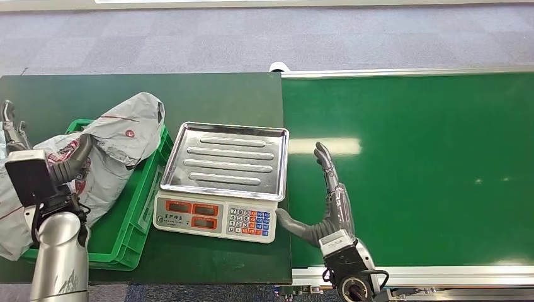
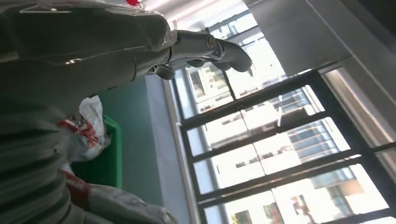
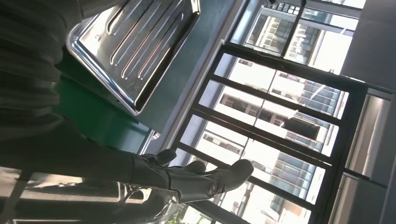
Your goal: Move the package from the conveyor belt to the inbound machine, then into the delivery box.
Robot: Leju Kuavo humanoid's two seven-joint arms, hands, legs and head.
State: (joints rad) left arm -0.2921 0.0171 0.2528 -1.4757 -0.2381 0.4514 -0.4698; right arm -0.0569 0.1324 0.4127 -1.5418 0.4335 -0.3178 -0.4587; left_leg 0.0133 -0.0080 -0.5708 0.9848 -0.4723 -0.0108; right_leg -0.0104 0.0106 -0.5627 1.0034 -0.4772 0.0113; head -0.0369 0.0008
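Covering the left half, a dark green bench [image 1: 208, 94] met the belt [image 1: 409, 163] on grey carpet. A green crate [image 1: 135, 217] held grey packages [image 1: 119, 141], the left robot hand [image 1: 16, 135] above them, open and empty. The scale [image 1: 220, 182] sat with its tray bare. The right robot hand [image 1: 327, 201] hovered wide over the belt. Windows showed in the wrist views.

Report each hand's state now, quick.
Left hand: open, holding nothing, over the green delivery box.
Right hand: open, holding nothing, above the conveyor belt.
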